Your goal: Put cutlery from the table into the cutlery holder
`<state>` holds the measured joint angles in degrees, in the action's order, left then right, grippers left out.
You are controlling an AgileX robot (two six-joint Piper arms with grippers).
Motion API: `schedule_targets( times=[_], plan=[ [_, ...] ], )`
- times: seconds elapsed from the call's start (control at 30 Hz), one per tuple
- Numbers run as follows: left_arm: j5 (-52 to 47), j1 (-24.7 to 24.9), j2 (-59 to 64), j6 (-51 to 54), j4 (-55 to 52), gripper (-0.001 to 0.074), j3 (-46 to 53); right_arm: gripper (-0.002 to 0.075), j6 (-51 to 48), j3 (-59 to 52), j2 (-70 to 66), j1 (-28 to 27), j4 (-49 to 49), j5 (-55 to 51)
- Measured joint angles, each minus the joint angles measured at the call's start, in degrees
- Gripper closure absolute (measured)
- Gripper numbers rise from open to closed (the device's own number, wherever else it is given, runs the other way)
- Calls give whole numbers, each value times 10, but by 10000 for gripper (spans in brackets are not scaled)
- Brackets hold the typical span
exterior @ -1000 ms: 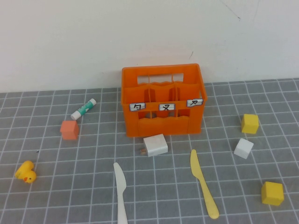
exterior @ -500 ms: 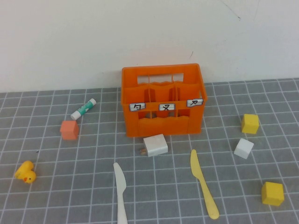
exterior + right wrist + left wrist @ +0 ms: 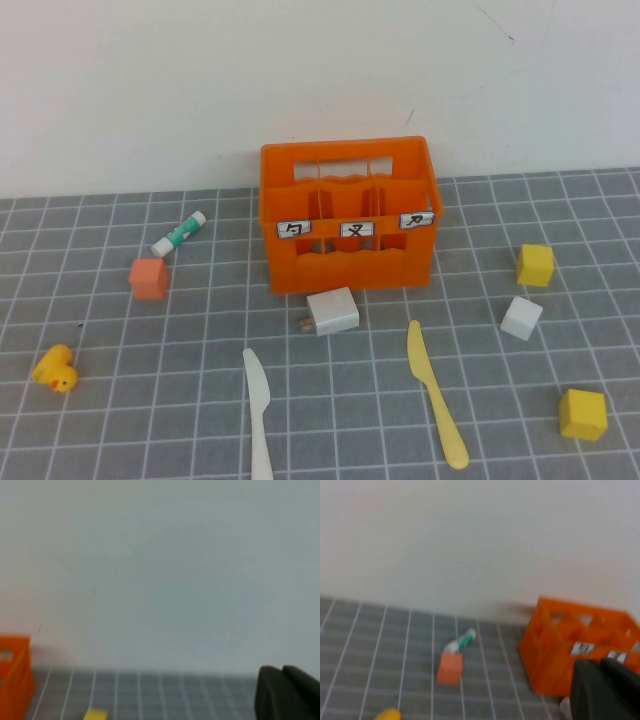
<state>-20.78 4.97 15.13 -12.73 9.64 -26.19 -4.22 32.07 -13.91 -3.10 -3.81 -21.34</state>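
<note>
The white knife (image 3: pixel 258 410) lies flat on the grey gridded bench (image 3: pixel 100 420), its blade tip toward the orange cutlery holder (image 3: pixel 348 213) and its handle running off the near edge of the high view. The yellow knife (image 3: pixel 434 391) lies to its right, well apart from it, tip also toward the holder and handle slanting toward the robot's right. Neither knife touches anything else.

The cutlery holder stands upright at the far side of the bench near the white wall, its inner compartments bare as far as the high view shows. Three small white labels sit across its front, each bearing one dark character; they look like Chinese signs, but they are too small to read with certainty.

A white block with small prongs (image 3: pixel 332 311) lies just in front of the holder. To the left are a white-and-green tube (image 3: pixel 179 233), a small orange cube (image 3: pixel 149 278) and a yellow toy duck (image 3: pixel 55 368). To the right are two yellow cubes (image 3: pixel 535 265) (image 3: pixel 583 414) and a white cube (image 3: pixel 521 318) between them.

Only the wrist views show the arms. The left tool (image 3: pixel 603 690) appears as a dark shape, pressed together and holding nothing, with the holder (image 3: pixel 580 647), cube (image 3: pixel 449 668) and tube (image 3: pixel 461 641) beyond it. The right tool (image 3: pixel 286 692) is likewise pressed together and empty, facing the wall, with a corner of the holder (image 3: pixel 15 675) at the picture's edge.
</note>
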Motion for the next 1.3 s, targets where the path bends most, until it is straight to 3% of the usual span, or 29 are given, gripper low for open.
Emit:
schedule_targets(
  times=[0.13, 0.3, 0.47, 0.7, 0.87, 0.97, 1.1, 1.3],
  plan=[
    [-10, 0, 65, 3, 9, 736, 12, 729, -86, 4, -82, 0, 90, -73],
    [-74, 0, 154, 29, 66, 736, 16, 729, -326, 4, -186, 0, 271, -190],
    [-180, 0, 262, 134, 134, 736, -3, 729, -504, 4, -281, 0, 376, -260],
    [-209, 7, 396, 233, 224, 736, -47, 729, -565, 4, -392, 0, 430, -264],
    [-171, 95, 462, 248, 249, 736, -58, 729, -619, 4, -466, 0, 469, -257],
    [-112, 177, 494, 207, 223, 736, -61, 729, -646, 4, -494, 0, 490, -256],
    [-90, 279, 560, 36, 79, 736, -94, 729, -662, 5, -505, 0, 494, -251],
    [-115, 355, 671, -243, -166, 736, -168, 729, -667, 5, -506, 0, 502, -235]
  ],
)
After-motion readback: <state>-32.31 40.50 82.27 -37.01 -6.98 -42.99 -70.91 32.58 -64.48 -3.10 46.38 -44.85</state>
